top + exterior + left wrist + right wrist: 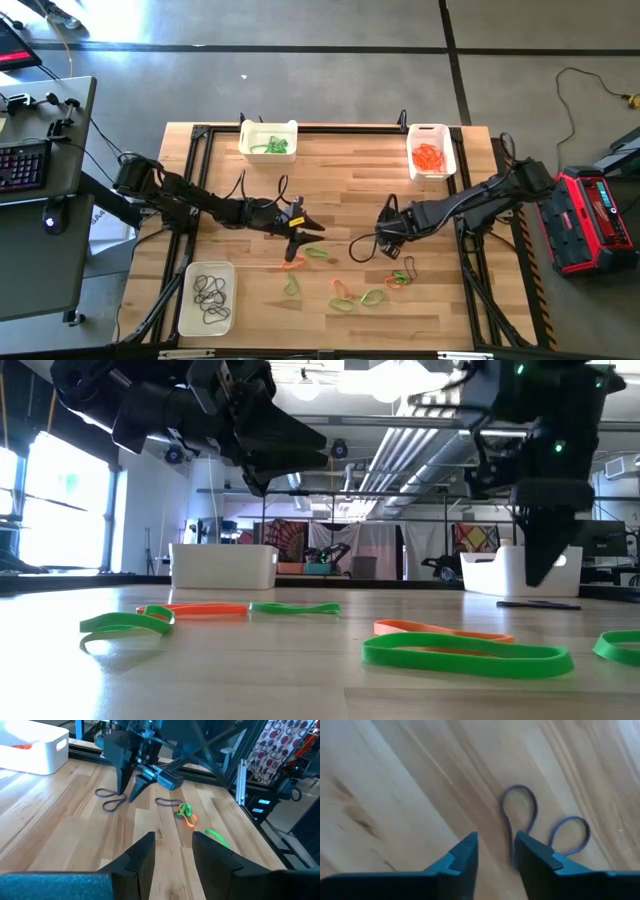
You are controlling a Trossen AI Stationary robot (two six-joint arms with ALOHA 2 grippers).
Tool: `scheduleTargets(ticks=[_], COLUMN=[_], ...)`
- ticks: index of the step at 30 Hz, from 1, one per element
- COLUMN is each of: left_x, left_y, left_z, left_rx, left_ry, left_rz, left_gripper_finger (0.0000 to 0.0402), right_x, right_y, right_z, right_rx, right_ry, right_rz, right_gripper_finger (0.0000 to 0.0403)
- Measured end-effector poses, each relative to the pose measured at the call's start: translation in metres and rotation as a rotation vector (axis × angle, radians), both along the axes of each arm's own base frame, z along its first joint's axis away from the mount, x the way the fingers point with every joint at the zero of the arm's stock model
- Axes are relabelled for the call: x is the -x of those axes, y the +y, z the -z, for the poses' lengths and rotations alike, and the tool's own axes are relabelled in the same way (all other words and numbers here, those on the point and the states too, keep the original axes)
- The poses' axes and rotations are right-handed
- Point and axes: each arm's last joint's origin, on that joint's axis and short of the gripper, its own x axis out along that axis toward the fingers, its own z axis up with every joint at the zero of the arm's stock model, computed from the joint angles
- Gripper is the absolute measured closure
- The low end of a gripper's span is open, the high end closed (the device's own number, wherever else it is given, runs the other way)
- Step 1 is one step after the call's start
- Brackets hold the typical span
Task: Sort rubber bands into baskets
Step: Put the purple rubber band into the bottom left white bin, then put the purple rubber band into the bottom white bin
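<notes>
Three white baskets stand on the table: one with green rubber bands (268, 138) at the far left, one with orange ones (430, 150) at the far right, and one with dark ones (207, 297) at the near left. Loose green and orange bands (345, 293) lie near the table's middle and front. My right gripper (496, 840) points down, open, just above a dark band (519, 786) twisted into two loops, which lies flat on the wood (112, 800). My left gripper (172, 845) hovers open and nearly level left of it, with nothing between its fingers.
A second dark band (167, 801) lies beside a knot of green and orange bands (185, 812). A black metal frame (200, 135) runs round the table's edges. Bare wood lies between the two far baskets.
</notes>
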Motion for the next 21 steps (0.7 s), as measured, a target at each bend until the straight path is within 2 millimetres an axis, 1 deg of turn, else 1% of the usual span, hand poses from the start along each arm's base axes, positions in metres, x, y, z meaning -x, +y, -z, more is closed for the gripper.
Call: scheduleTargets(ticks=[2,4,8,11,13,15,18,19,21], left_x=[0.000,0.000,0.000,0.000,0.000,0.000,0.000,0.000,0.000], left_y=[0.000,0.000,0.000,0.000,0.000,0.001,0.001,0.001,0.002], left_z=[0.000,0.000,0.000,0.000,0.000,0.000,0.000,0.000,0.000], left_rx=[-0.001,-0.001,-0.001,-0.001,-0.001,-0.001,0.005,0.012,0.013], left_ry=[0.002,0.002,0.003,0.003,0.003,0.002,0.003,0.003,0.003], left_rz=[0.000,-0.001,-0.002,-0.002,-0.002,-0.003,-0.025,-0.037,-0.057], left_gripper_finger=[0.0279,0.0279,0.0279,0.0279,0.0279,0.0279,0.0279,0.0279,0.0279], right_x=[0.000,0.000,-0.002,-0.006,-0.008,-0.009,-0.011,-0.012,-0.012], right_y=[-0.003,-0.007,-0.015,-0.020,-0.023,-0.025,-0.026,-0.026,-0.027], right_z=[0.005,0.011,0.022,0.026,0.029,0.029,0.028,0.027,0.024], right_rx=[0.002,0.001,-0.025,-0.073,-0.103,-0.129,-0.151,-0.151,-0.150], right_ry=[0.052,0.101,0.180,0.201,0.208,0.205,0.174,0.160,0.130], right_rz=[-0.018,-0.020,-0.037,-0.051,-0.065,-0.090,-0.143,-0.159,-0.169], right_gripper_finger=[0.0264,0.0256,0.0263,0.0283,0.0303,0.0331,0.0386,0.0393,0.0392])
